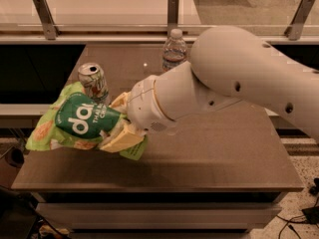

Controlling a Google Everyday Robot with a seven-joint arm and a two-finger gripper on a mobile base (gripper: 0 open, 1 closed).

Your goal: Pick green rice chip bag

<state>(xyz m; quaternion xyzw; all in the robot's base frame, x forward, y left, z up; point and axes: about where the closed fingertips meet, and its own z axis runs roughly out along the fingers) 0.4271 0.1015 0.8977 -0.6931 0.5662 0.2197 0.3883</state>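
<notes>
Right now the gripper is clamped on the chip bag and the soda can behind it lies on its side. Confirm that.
One thing is wrong. The gripper is clamped on the chip bag, but the soda can behind it stands upright, as the camera view shows.
</notes>
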